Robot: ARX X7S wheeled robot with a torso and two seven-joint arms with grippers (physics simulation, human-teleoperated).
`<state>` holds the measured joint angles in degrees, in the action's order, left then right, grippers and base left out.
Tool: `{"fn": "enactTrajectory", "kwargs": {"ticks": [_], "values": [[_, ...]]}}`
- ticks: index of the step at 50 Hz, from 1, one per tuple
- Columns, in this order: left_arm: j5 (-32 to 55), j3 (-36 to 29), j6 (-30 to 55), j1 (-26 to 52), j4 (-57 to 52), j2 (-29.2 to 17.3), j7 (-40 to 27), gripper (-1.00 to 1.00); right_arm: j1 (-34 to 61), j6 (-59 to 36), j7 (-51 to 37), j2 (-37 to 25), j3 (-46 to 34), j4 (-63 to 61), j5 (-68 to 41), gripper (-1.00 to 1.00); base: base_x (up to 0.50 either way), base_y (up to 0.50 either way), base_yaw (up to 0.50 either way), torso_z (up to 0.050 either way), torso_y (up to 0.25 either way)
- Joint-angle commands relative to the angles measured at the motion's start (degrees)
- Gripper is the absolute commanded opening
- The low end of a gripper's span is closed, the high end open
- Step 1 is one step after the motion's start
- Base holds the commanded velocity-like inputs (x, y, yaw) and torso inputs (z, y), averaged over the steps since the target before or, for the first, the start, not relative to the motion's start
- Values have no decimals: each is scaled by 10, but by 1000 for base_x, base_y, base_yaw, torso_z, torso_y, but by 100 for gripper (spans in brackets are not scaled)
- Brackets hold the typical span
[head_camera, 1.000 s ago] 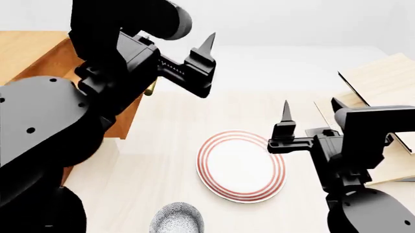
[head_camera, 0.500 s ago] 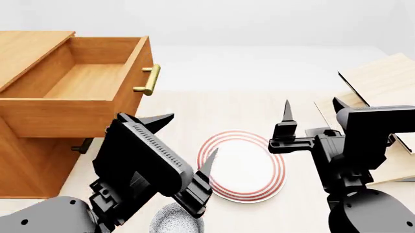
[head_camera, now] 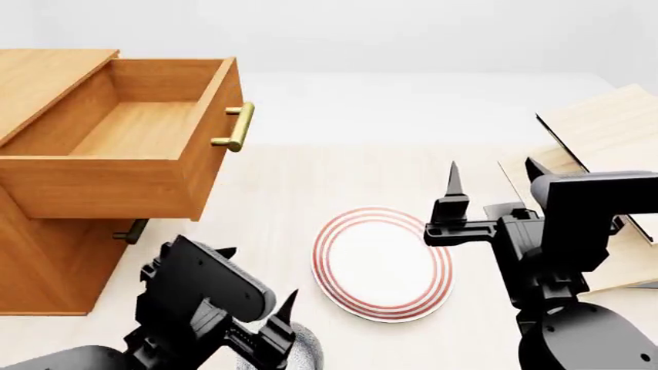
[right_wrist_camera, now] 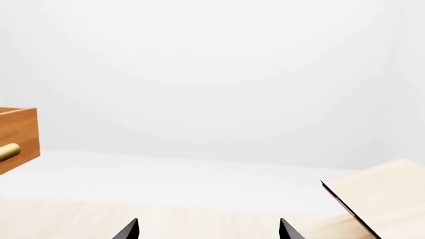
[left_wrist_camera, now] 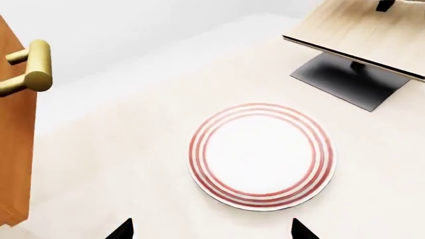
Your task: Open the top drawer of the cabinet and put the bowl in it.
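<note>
Inspector: Nearest item first. At the counter's (head_camera: 267, 208) near edge the left gripper (head_camera: 253, 297) hangs low, its two pointed fingertips (head_camera: 289, 301) spread apart with nothing between them. The bowl (head_camera: 305, 353) sits directly beneath it; only a sliver of its speckled wall shows past the gripper body in the head view.

Clerk: And the left wrist view?

Inspector: It shows both black tips at the frame's bottom, well apart, pointed over the plate (left_wrist_camera: 262, 155). The bowl itself does not appear there.

Clerk: Where does the plate lie?

Inspector: Flat on the counter, toward the middle, just beyond the bowl. White with red rings, nothing on it.

Clerk: The right side?

Inspector: The right gripper (head_camera: 491, 181) is held above the counter just beside the plate's right rim, fingers upright and parted, empty. Its own camera confirms two separated tips. Just behind it, at the counter's right edge, leans the pale plank rack (head_camera: 606, 139) on its black base (left_wrist_camera: 349, 79).

Clerk: The cabinet?

Inspector: The cabinet (head_camera: 46, 262) stands at the counter's left edge. The top drawer (head_camera: 123, 127) is pulled well out, interior bare, brass handle (head_camera: 236, 127) facing the middle. A lower handle (head_camera: 131, 231) shows beneath it.
</note>
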<state>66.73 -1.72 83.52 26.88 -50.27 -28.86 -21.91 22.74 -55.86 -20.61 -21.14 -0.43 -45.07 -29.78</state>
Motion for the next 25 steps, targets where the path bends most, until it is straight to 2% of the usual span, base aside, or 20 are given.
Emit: {"fn": "enactTrajectory", "kwargs": {"ticks": [1, 9, 25], "values": [[108, 40, 58, 23, 71, -18, -98, 100, -5, 6, -1, -2, 0, 2, -1, 100, 0, 0, 0, 0, 0], [159, -8, 50, 41, 132, -53, -156, 100, -7, 10, 0, -4, 0, 5, -2, 100, 0, 0, 0, 0, 0], [133, -84, 32, 60, 188, -83, -154, 100, -2, 7, -4, -7, 2, 7, -8, 100, 0, 0, 0, 0, 0]]}}
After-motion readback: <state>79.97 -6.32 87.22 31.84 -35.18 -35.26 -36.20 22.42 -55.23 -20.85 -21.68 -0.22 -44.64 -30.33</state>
